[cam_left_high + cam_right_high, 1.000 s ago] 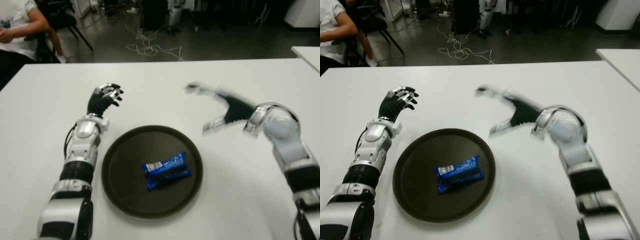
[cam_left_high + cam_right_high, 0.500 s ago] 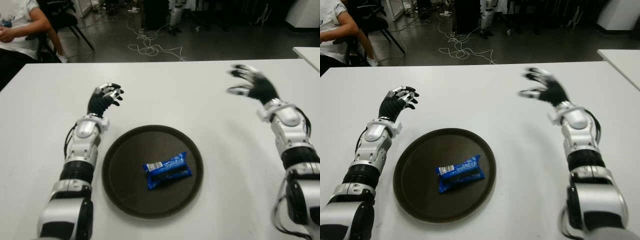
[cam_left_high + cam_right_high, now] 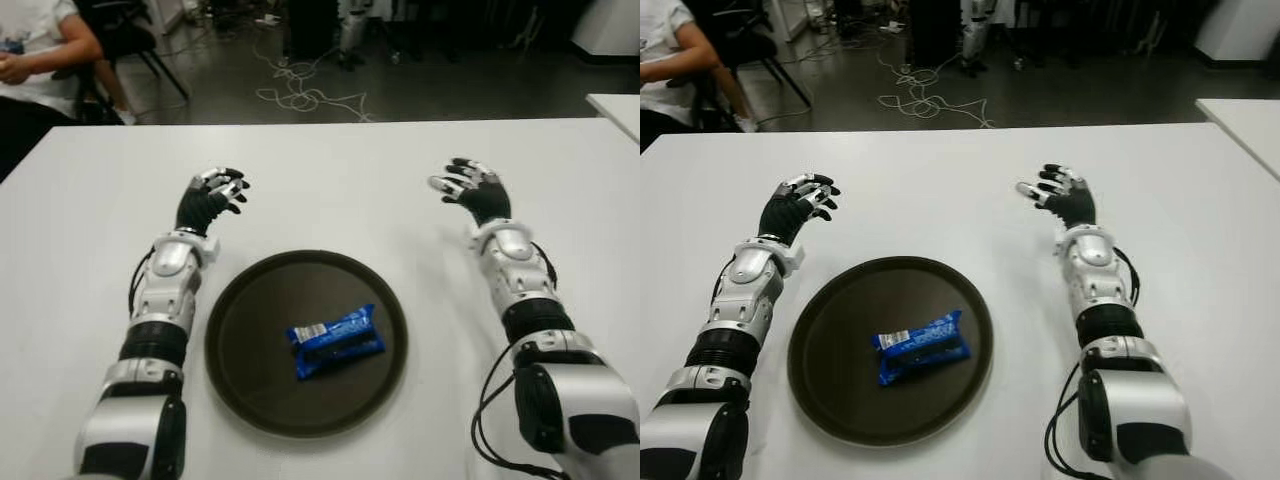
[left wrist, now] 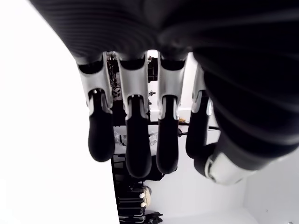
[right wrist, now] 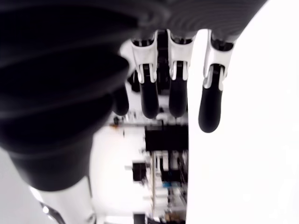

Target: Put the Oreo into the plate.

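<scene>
Two hands show above the white table (image 3: 330,170), and neither one holds anything. The blue Oreo pack (image 3: 335,341) lies inside the round dark plate (image 3: 240,330), a little right of the plate's middle, tilted so that its right end points slightly farther away. The plate sits on the near part of the table, between our two forearms.

Our left hand (image 3: 208,198) shows beyond the plate's far left edge, apart from it; in the left wrist view its fingers (image 4: 132,140) hang loosely, lightly bent and side by side, with nothing between them. Our right hand (image 3: 472,189) shows to the far right of the plate, well apart from it, and its fingers (image 5: 176,95) are likewise relaxed and slightly spread around nothing.

A loose white cable (image 3: 300,98) lies on the dark floor beyond the table's far edge. At the far left a person (image 3: 35,50) in a white top sits beside a dark chair (image 3: 125,40). The corner of a second white table (image 3: 615,105) shows at the far right.
</scene>
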